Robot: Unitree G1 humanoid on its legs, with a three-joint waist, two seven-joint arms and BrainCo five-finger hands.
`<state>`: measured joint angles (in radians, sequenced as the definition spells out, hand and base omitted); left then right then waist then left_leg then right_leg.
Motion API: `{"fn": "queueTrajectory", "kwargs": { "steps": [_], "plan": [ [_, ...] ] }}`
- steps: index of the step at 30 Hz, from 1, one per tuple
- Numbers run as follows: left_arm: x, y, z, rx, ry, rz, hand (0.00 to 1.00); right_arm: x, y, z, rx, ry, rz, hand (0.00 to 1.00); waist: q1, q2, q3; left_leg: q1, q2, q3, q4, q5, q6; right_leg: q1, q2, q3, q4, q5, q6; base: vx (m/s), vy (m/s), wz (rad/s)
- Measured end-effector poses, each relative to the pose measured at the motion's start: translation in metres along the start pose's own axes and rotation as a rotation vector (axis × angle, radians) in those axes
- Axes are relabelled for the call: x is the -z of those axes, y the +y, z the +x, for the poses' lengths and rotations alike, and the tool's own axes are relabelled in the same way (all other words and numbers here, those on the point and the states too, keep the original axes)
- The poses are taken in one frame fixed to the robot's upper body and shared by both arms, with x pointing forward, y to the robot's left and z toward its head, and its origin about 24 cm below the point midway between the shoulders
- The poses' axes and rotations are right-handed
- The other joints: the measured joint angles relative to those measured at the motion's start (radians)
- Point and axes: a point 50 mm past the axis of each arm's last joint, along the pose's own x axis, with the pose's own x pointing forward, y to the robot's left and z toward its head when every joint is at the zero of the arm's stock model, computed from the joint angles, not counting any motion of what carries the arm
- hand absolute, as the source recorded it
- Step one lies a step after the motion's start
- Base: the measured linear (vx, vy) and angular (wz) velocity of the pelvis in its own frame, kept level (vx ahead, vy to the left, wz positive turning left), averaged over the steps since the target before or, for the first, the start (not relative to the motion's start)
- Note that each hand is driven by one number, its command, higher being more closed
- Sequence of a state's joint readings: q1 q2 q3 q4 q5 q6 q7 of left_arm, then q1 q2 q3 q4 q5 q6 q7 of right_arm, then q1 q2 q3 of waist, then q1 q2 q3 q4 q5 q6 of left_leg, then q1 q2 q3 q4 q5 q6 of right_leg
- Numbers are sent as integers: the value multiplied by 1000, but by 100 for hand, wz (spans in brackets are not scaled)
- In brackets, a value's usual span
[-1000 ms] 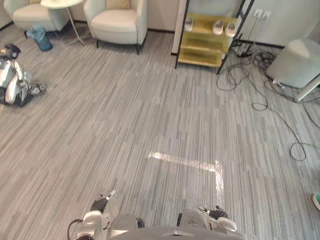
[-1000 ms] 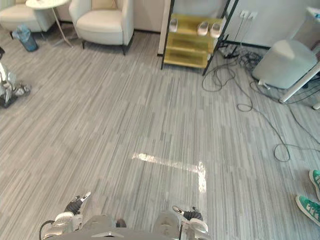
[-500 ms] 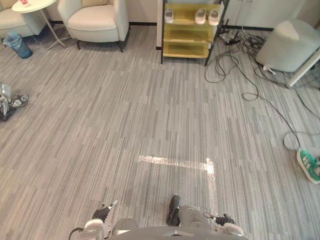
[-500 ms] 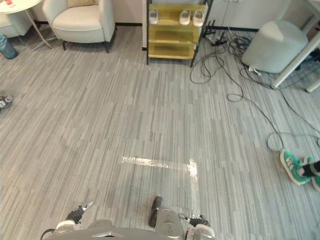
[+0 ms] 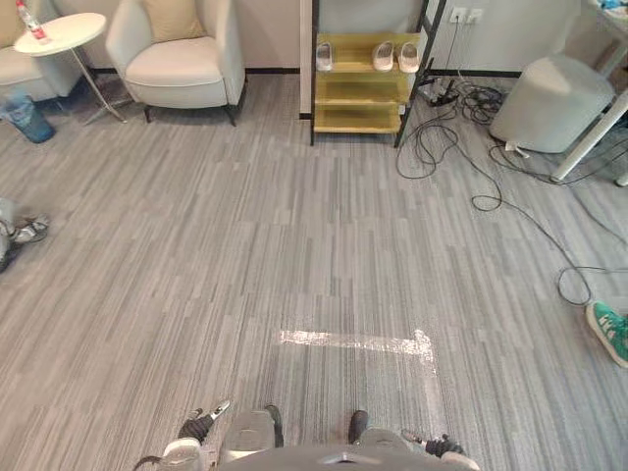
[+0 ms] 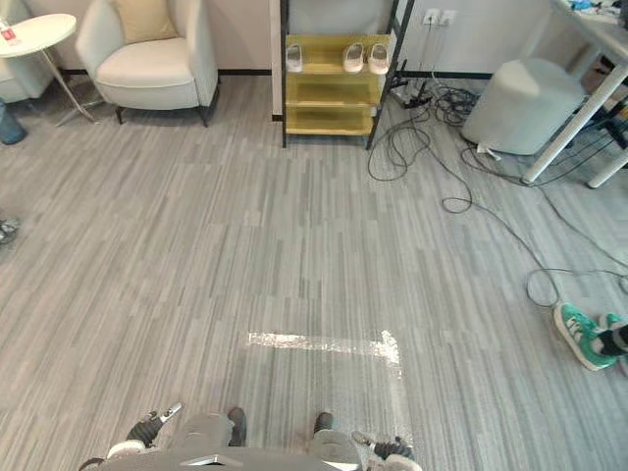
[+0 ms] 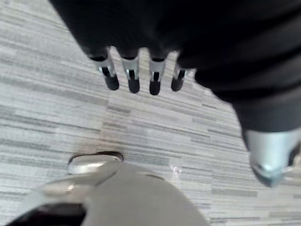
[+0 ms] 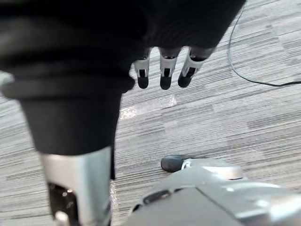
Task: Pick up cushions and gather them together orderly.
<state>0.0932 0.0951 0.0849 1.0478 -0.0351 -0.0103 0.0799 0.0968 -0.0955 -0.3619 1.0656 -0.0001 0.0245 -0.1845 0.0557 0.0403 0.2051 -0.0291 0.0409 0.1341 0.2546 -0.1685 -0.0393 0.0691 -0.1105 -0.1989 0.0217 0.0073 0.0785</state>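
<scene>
I take the yellow shelf unit (image 5: 358, 74) at the far wall as my mark. The tan cushion (image 5: 169, 18) is left of it, leaning upright against the back of a cream armchair (image 5: 182, 69), well apart from both my hands. Further left of the shelf stands a round white side table (image 5: 59, 32) with a bottle (image 5: 29, 20) on it, and a blue bin (image 5: 25, 114) sits on the floor beside that table. Pale slippers (image 5: 383, 56) sit on the shelf's top level. Right of the shelf, loose cables (image 5: 461, 147) trail over the grey striped floor (image 5: 245, 245) towards a grey pouffe (image 5: 545, 98). Well in front of the shelf, close to me, a shiny tape corner (image 5: 358, 341) is stuck to the floor. A person's green shoe (image 5: 610, 332) is far to the shelf's right, on my side of the pouffe. My left hand (image 7: 133, 75) hangs over bare floor, fingers straight and a little apart, holding nothing. My right hand (image 8: 164, 70) is the same: fingers straight, empty
</scene>
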Motion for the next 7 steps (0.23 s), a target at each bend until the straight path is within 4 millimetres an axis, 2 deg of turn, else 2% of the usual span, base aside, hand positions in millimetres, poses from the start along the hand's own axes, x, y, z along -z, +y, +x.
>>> {"fn": "queueTrajectory", "kwargs": {
  "steps": [1,4,7],
  "plan": [
    [0,1,0,-2,0,1,0,1,1,0,0,3,1,0,0,-10,-5,11,-14,5,-10,0,7,2,-12,3,-1,-3,3,213,169,-16],
    [0,1,0,-3,1,4,0,3,1,-1,-1,8,-2,0,-2,-15,-9,41,-49,-4,-32,6,18,26,-36,7,-25,-6,8,201,106,2],
    [1,1,0,0,2,14,0,4,0,-1,-1,10,-8,0,0,-16,-14,57,-60,-31,-32,7,19,53,-40,4,-43,-6,8,119,6,4]
  ]
}}
